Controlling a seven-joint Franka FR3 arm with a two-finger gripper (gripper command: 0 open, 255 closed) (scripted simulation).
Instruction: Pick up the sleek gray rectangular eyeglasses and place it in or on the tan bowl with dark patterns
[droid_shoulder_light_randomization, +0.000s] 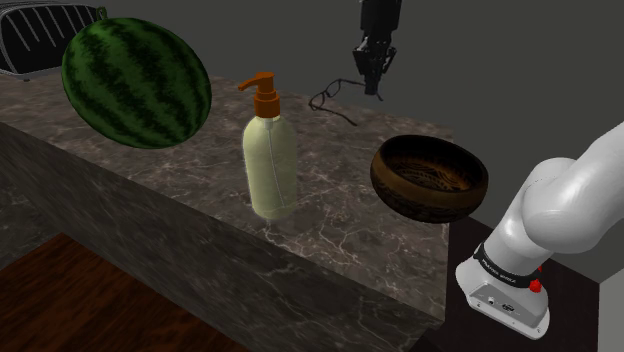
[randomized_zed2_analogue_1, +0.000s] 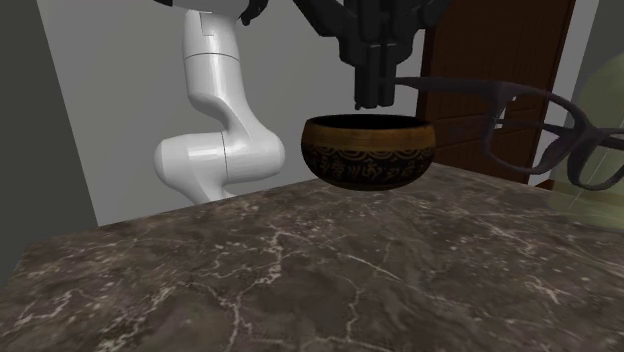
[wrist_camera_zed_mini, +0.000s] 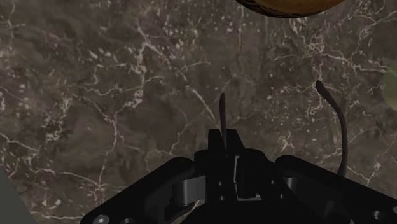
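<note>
A dark, white-veined marble counter (droid_shoulder_light_randomization: 330, 240) runs across the room, and the biggest thing on it is a striped green watermelon (droid_shoulder_light_randomization: 136, 84) at the shoulder view's left. The white arm (droid_shoulder_light_randomization: 560, 220) rises from the lower right of that view. Mid-counter stands a pale translucent pump bottle with an orange top (droid_shoulder_light_randomization: 270, 160), upright, and to its right sits a round brown bowl with dark banded patterns (droid_shoulder_light_randomization: 430, 178). The patterns read plainly in the second exterior view (randomized_zed2_analogue_1: 370, 160), which also shows a brown panelled door (randomized_zed2_analogue_1: 480, 40) behind. The black gripper (droid_shoulder_light_randomization: 373, 88) hangs above the counter's far side. The wrist view shows what the others leave unclear: its fingers (wrist_camera_zed_mini: 232, 143) are pressed together on one temple of the thin dark-grey rectangular eyeglasses (wrist_camera_zed_mini: 222, 111), the other temple curving free alongside. From the second exterior view the eyeglasses (randomized_zed2_analogue_1: 470, 84) hang clear of the marble, about level with the bowl's rim, beside the bowl and not touching it.
</note>
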